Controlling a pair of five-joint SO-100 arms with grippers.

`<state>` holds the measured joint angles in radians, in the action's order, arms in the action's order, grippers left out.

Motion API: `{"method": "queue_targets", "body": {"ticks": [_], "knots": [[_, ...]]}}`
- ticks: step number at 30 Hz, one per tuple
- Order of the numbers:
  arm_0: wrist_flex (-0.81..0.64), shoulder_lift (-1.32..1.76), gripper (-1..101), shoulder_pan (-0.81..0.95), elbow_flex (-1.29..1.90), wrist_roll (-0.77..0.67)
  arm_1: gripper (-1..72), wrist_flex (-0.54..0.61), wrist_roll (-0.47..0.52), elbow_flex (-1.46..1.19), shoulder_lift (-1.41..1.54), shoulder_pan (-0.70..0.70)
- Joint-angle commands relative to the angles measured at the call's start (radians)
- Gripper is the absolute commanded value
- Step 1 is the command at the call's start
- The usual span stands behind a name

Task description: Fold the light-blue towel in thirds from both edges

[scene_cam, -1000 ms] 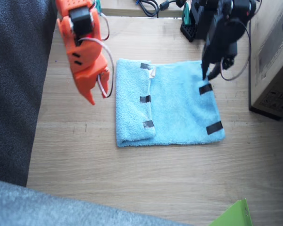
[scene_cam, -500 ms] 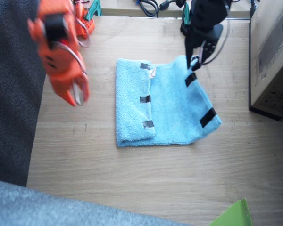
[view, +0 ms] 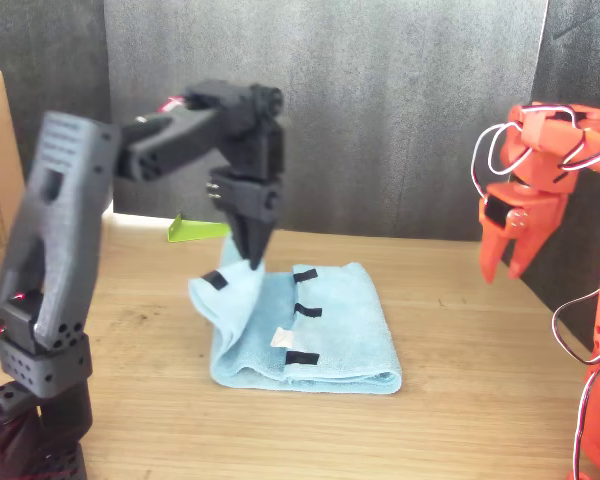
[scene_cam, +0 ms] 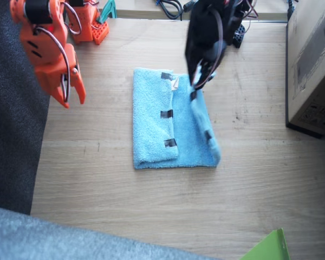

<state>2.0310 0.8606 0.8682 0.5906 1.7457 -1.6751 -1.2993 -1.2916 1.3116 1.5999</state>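
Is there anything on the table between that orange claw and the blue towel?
Nothing: in the fixed view only bare wooden table lies between the right gripper and the light-blue towel.

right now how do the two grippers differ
The left gripper is black and shut on the light-blue towel, lifting its untucked short edge. The right gripper is orange, holds nothing and hangs off to the side, clear of the towel. Both point downward above the table.
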Motion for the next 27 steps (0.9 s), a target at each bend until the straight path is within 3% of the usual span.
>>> {"method": "queue_targets", "body": {"ticks": [1,11,17,27], "knots": [[0.029,-0.048,0,-0.037,-0.14,0.012,19.2,0.023,-0.005,-0.048,0.095,-0.005],[0.032,-0.219,0,-0.147,-0.293,0.017,20.1,0.031,-0.028,-0.112,0.149,0.014],[0.034,-0.178,30,-0.15,-0.305,0.046,20.4,0.031,-0.034,-0.147,0.178,0.017],[0.037,0.118,35,-0.041,-0.239,0.109,21.1,0.006,-0.049,-0.17,0.233,0.029]]}}
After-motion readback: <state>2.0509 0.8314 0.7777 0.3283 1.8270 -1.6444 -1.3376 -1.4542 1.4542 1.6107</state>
